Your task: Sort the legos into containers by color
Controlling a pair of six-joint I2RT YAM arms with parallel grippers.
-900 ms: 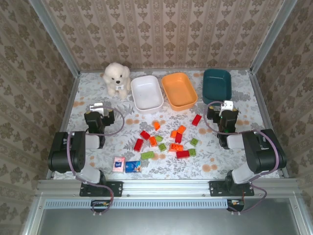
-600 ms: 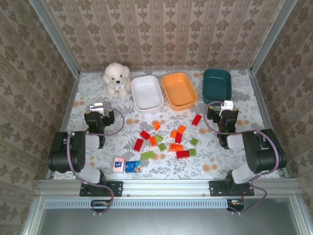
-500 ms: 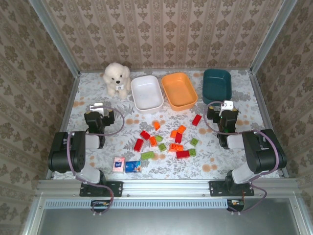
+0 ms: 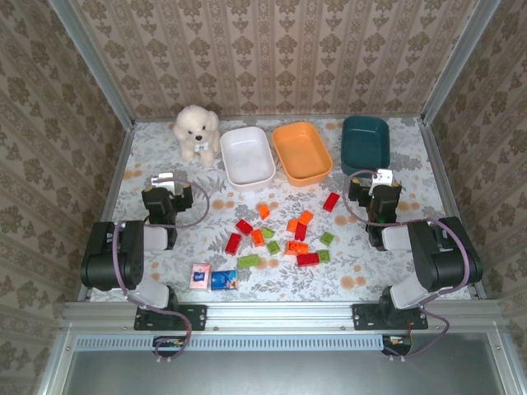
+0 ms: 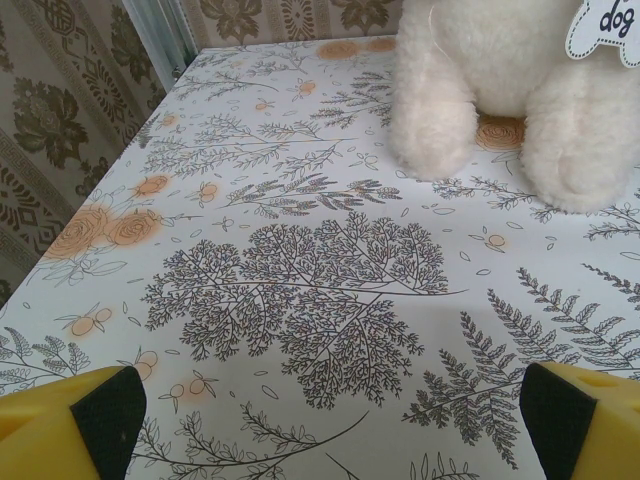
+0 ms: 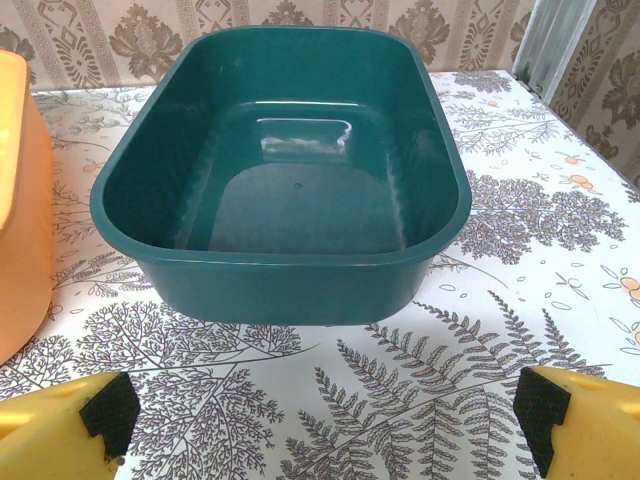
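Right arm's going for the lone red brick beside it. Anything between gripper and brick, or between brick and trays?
Nothing visible. The red brick lies alone on bare table left of the open right gripper, and the stretch from it to the orange tray and dark teal tray is bare too. Both are empty.

Legos (image 4: 284, 239) (red, orange, lime) scattered loose at centre; white tray (image 4: 247, 156), orange tray (image 4: 302, 153), teal tray (image 4: 366, 144) in row beyond

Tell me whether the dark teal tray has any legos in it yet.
Empty. The dark teal tray stands upright with a bare, shiny floor, and the legos lie loose on the table.
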